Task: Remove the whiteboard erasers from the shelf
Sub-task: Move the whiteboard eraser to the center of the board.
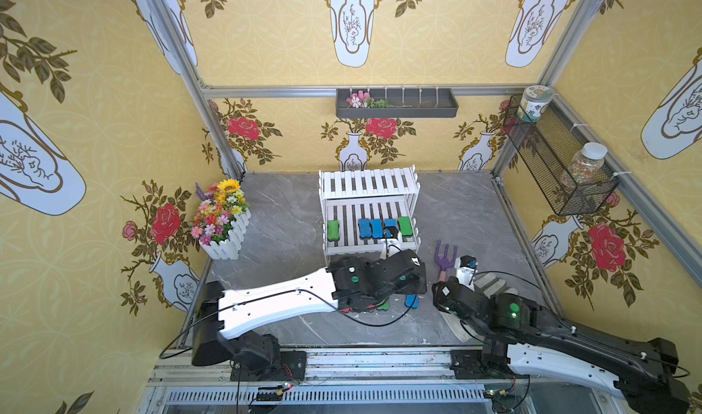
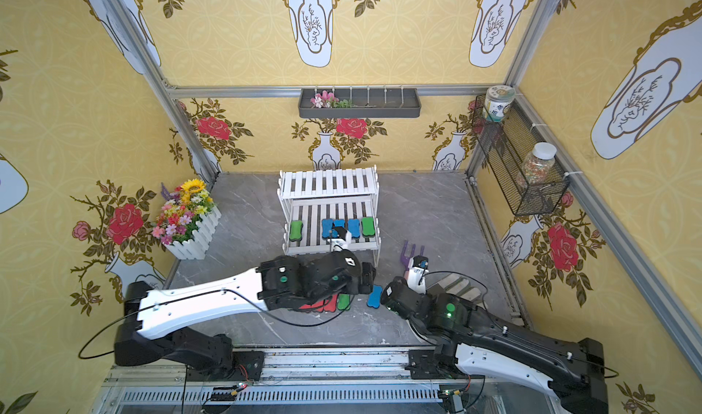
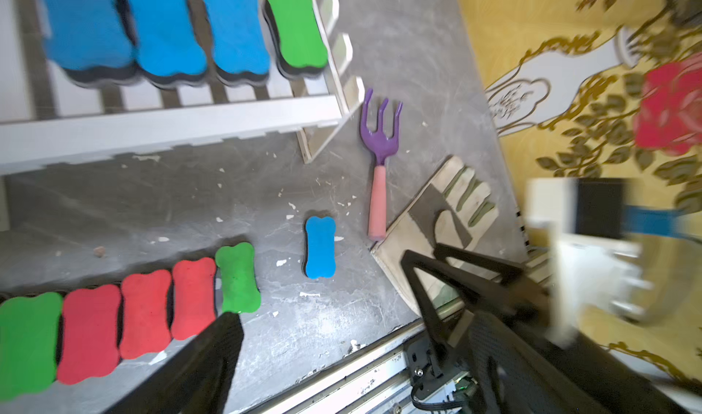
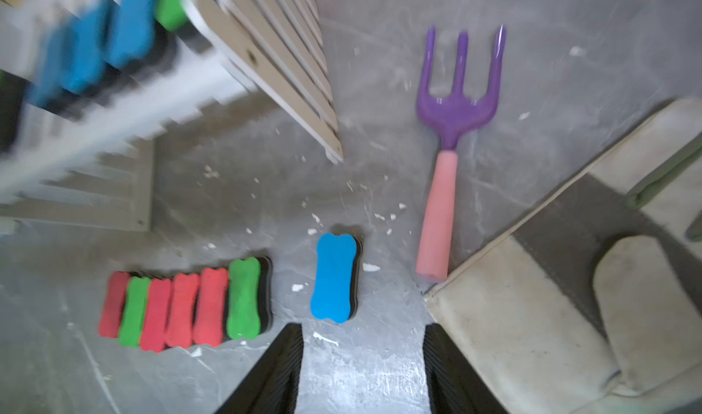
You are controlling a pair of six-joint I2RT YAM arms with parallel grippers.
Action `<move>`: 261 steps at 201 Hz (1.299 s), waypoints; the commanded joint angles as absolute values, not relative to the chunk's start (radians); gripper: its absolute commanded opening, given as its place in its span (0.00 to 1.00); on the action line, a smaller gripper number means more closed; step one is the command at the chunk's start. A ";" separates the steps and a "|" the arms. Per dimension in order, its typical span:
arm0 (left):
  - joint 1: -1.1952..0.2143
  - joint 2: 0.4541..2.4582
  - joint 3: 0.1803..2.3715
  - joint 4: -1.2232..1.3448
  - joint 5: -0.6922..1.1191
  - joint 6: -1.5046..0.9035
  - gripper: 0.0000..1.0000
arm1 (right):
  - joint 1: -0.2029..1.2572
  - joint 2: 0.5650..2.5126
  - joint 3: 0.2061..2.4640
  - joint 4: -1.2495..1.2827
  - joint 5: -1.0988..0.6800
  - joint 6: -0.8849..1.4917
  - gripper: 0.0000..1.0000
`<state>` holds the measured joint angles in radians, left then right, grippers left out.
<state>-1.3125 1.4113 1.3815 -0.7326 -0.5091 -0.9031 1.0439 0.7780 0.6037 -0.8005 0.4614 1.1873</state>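
Note:
The white shelf (image 1: 370,182) has a bare top tier. Its lower tier holds a green eraser (image 1: 333,230), three blue ones (image 1: 370,228) and a second green one (image 1: 405,227). On the table in front lies a row of red and green erasers (image 3: 146,309), mostly hidden under my left arm in both top views. A lone blue eraser (image 4: 334,277) lies beside the row. My left gripper (image 3: 326,317) is open and empty, high above the table. My right gripper (image 4: 362,355) is open and empty, just short of the lone blue eraser.
A purple garden fork with a pink handle (image 1: 444,258) and a work glove (image 1: 494,283) lie right of the shelf, beside my right gripper. A flower box (image 1: 224,218) stands at the left. A dark wall tray (image 1: 397,102) and a mesh basket (image 1: 558,157) with jars hang above.

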 commanded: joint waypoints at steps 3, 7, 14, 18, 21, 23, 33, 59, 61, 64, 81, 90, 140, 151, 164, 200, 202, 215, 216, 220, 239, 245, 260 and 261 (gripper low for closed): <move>-1.315 1.275 1.331 -0.811 -0.574 -0.946 1.00 | 0.886 0.816 0.518 -0.567 0.163 1.081 0.55; -1.315 1.251 1.323 -0.822 -0.581 -0.954 0.99 | 0.856 0.821 0.504 -0.544 0.129 1.067 0.55; -1.315 1.210 1.306 -0.837 -0.585 -0.962 1.00 | 0.814 0.833 0.489 -0.521 0.090 1.043 0.54; -1.315 1.189 1.296 -0.845 -0.588 -0.966 1.00 | 0.793 0.843 0.481 -0.506 0.067 1.027 0.54; -1.316 1.174 1.289 -0.853 -0.592 -0.973 1.00 | 0.780 0.851 0.478 -0.493 0.050 1.014 0.54; -1.316 1.165 1.284 -0.859 -0.596 -0.977 0.99 | 0.772 0.858 0.477 -0.488 0.042 1.007 0.54; -1.316 1.119 1.261 -0.883 -0.610 -0.993 1.00 | 0.754 0.894 0.485 -0.474 0.019 0.975 0.54; -1.316 1.014 1.227 -0.894 -0.623 -1.003 1.00 | 0.753 1.030 0.511 -0.431 0.007 0.932 0.52; -1.315 1.004 1.226 -0.893 -0.624 -1.001 0.99 | 0.753 1.043 0.511 -0.426 0.005 0.931 0.51; -1.316 0.994 1.225 -0.893 -0.627 -0.998 1.00 | 0.753 1.057 0.511 -0.417 0.002 0.929 0.50; -1.316 0.945 1.238 -0.911 -0.658 -0.990 1.00 | 0.753 1.112 0.513 -0.382 -0.005 0.929 0.48; -1.316 0.929 1.248 -0.927 -0.674 -0.983 1.00 | 0.754 1.128 0.515 -0.379 -0.001 0.927 0.48; -1.315 0.924 1.310 -1.011 -0.742 -0.974 1.00 | 0.753 1.219 0.527 -0.361 -0.011 0.871 0.42; -1.315 0.922 1.310 -1.013 -0.746 -0.974 1.00 | 0.753 1.244 0.539 -0.352 -0.021 0.851 0.41; -1.315 0.915 1.303 -1.016 -0.751 -0.974 1.00 | 0.755 1.270 0.552 -0.339 -0.034 0.833 0.40; -1.315 0.896 1.277 -1.015 -0.766 -0.986 1.00 | 0.779 1.328 0.588 -0.301 -0.066 0.795 0.40; -1.315 0.895 1.276 -1.014 -0.766 -0.985 1.00 | 0.782 1.331 0.592 -0.300 -0.065 0.791 0.40; -1.313 0.895 1.270 -1.011 -0.768 -0.985 1.00 | 0.799 1.359 0.614 -0.302 -0.066 0.773 0.40; -1.314 0.895 1.269 -1.011 -0.768 -0.984 1.00 | 0.799 1.360 0.616 -0.302 -0.066 0.772 0.40; -1.313 0.897 1.268 -1.009 -0.769 -0.984 1.00 | 0.804 1.368 0.621 -0.302 -0.068 0.767 0.40; -1.313 0.908 1.271 -1.016 -0.769 -0.982 1.00 | 0.816 1.396 0.641 -0.308 -0.070 0.754 0.40; -1.313 0.911 1.272 -1.016 -0.770 -0.982 1.00 | 0.819 1.398 0.640 -0.304 -0.070 0.752 0.40; -1.312 0.913 1.267 -1.010 -0.770 -0.980 0.99 | 0.821 1.405 0.640 -0.292 -0.079 0.751 0.41; -1.312 0.914 1.268 -1.010 -0.770 -0.979 0.99 | 0.821 1.406 0.640 -0.291 -0.080 0.751 0.41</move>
<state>-1.3140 0.9092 1.2736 -1.0035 -0.7597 -0.9848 0.8162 1.3926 0.6353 -0.2974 -0.0700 0.7792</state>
